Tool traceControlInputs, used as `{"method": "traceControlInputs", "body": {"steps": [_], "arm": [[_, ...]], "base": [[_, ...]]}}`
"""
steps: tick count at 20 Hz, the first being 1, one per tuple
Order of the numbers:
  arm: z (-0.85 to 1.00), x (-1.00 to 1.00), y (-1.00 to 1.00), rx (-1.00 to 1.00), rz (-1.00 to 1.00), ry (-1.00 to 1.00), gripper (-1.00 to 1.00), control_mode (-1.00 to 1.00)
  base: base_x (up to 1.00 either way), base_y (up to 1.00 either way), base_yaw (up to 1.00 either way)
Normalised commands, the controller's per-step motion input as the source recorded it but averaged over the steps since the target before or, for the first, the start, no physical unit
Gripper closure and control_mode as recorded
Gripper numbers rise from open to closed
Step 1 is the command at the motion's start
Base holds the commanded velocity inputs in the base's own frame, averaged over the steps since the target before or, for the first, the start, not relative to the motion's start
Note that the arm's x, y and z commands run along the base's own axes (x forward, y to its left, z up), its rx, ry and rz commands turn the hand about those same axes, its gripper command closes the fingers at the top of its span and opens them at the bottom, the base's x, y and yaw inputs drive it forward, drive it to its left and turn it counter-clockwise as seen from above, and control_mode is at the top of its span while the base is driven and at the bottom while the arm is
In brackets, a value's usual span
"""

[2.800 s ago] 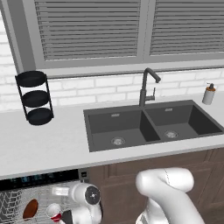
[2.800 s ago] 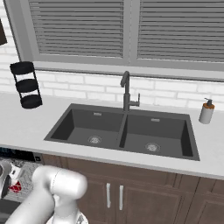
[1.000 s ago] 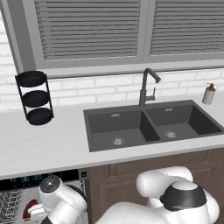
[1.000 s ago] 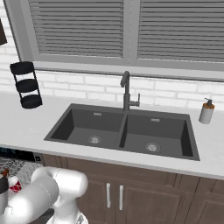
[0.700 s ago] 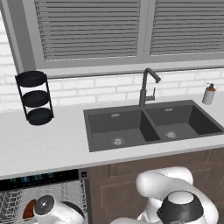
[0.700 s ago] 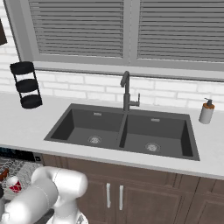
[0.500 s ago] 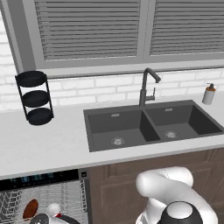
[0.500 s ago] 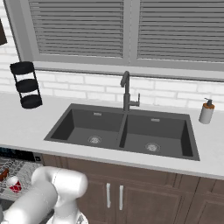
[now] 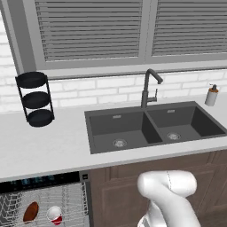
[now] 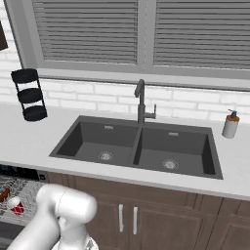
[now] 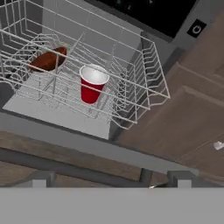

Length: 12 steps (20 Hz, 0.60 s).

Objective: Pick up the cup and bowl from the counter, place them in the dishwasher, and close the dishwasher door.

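The cup (image 11: 92, 84) stands upright in the wire rack (image 11: 144, 65) of the dishwasher (image 9: 44, 181), mouth up, and the bowl (image 11: 48, 60) leans on edge among the tines at about ten o'clock from it, near but not touching. In the left base view the bowl (image 9: 30, 212) and cup (image 9: 55, 214) show side by side at seven o'clock in the picture, under the black control strip (image 9: 40, 181). In the right base view the cup (image 10: 15, 205) sits at the far eight o'clock edge with a sliver of the bowl (image 10: 4, 194) beside it.

The gripper (image 11: 109, 179) hangs below the rack's front edge, its two fingertips (image 11: 41, 179) set wide apart with nothing between them. The door (image 11: 52, 135) lies open below the rack, its bar handle (image 11: 78, 170) crossing the hand view at six o'clock.

Compared with half a second ago, the white forearm that covered the rack in the left base view has dropped out of that spot, so cup and bowl now show uncovered. The counter (image 9: 44, 146), sink (image 9: 146, 126) and three-tier stand (image 9: 35, 99) are unchanged.
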Motion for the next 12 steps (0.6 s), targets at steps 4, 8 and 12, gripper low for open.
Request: {"method": "traceControlInputs", "body": {"steps": [4,8,12], "arm": [[-0.73,-0.15,0.55,-0.20,0.03,-0.41,-1.00,-1.00],[-0.53,-0.02,0.30,-0.12,0.03,-0.38,-1.00,-1.00],[-0.62,0.04,0.32,-0.10,0.04,-0.39,-1.00,-1.00]], "base": [[0.00,0.00,0.00],[0.00,0.00,0.00],[0.00,0.00,0.00]]}}
